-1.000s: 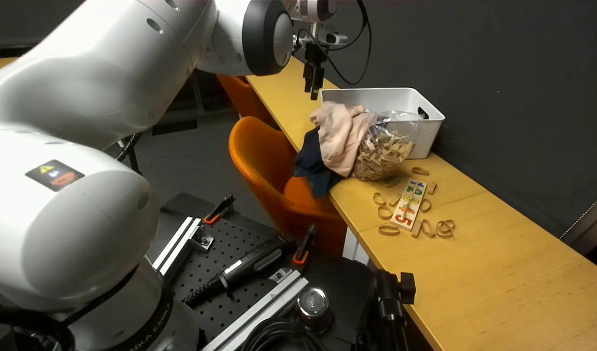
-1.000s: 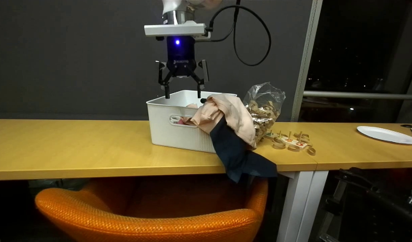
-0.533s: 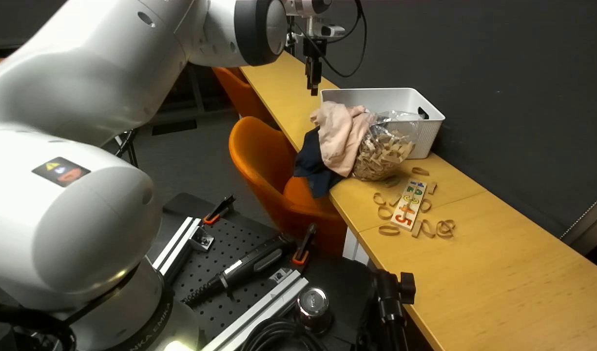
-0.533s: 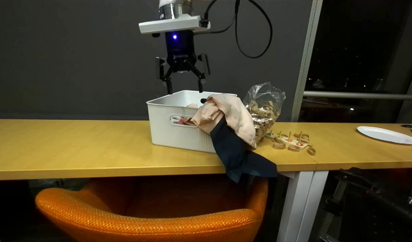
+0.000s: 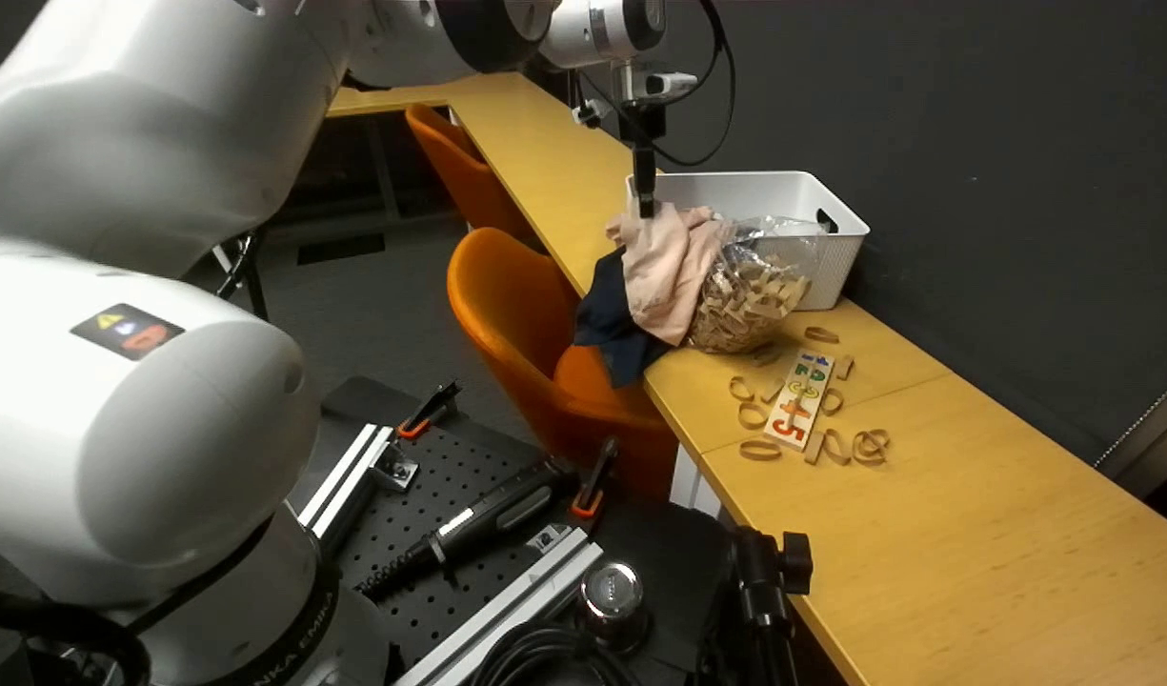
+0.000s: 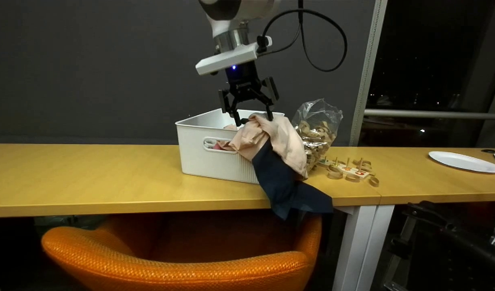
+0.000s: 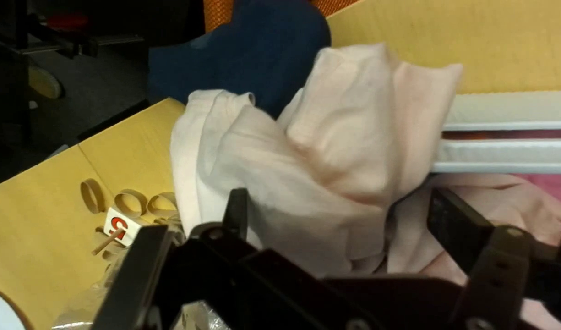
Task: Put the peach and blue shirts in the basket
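Note:
The peach shirt [image 6: 287, 141] hangs over the basket's side onto the table; it also shows in the wrist view [image 7: 353, 151]. The blue shirt [image 6: 275, 178] lies partly under it and hangs over the table's front edge; it is dark navy in the wrist view [image 7: 262, 59]. The white basket [image 6: 207, 161] stands upright, with more peach cloth [image 7: 527, 206] and something pink inside. My gripper [image 6: 253, 120] is open, tilted, at the peach shirt's top by the basket rim. In the wrist view my gripper [image 7: 338, 197] has its fingers spread apart with peach cloth beyond them; contact is unclear.
A clear plastic bag of brown rings [image 6: 318, 137] stands against the shirts and basket. A number board [image 5: 797, 410] with loose rings lies beside it. A white plate [image 6: 465, 161] lies farther along the table [image 6: 89, 173]. An orange chair [image 6: 178, 266] stands at the front edge.
My gripper rose slightly, then came down and across from over the basket to the peach shirt's top, and it has tilted. It stays open. Shirts and basket have not moved.

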Controlling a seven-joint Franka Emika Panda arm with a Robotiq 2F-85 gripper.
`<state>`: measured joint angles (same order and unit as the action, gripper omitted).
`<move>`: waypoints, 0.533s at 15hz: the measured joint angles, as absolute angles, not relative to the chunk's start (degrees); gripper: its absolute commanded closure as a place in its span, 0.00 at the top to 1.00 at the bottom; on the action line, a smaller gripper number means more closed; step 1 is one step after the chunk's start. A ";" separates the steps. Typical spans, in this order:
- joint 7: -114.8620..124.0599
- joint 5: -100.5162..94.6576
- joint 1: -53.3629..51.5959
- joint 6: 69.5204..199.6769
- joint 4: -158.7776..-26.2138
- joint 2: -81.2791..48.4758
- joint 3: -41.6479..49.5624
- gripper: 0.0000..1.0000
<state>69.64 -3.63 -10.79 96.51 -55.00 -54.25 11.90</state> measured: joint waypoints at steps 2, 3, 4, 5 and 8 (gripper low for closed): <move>71.94 -5.68 -12.21 99.25 -60.35 -51.82 13.00 1.00; 73.51 -7.27 -13.11 100.36 -62.99 -50.39 13.11 1.00; 75.33 -8.93 -14.13 101.22 -65.60 -48.87 13.10 0.75; 77.15 -10.35 -15.19 101.93 -68.17 -47.34 13.05 0.72; 82.24 -13.70 -17.76 104.11 -76.38 -42.65 12.53 0.49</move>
<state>82.24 -13.70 -17.76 104.11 -76.38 -42.65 12.53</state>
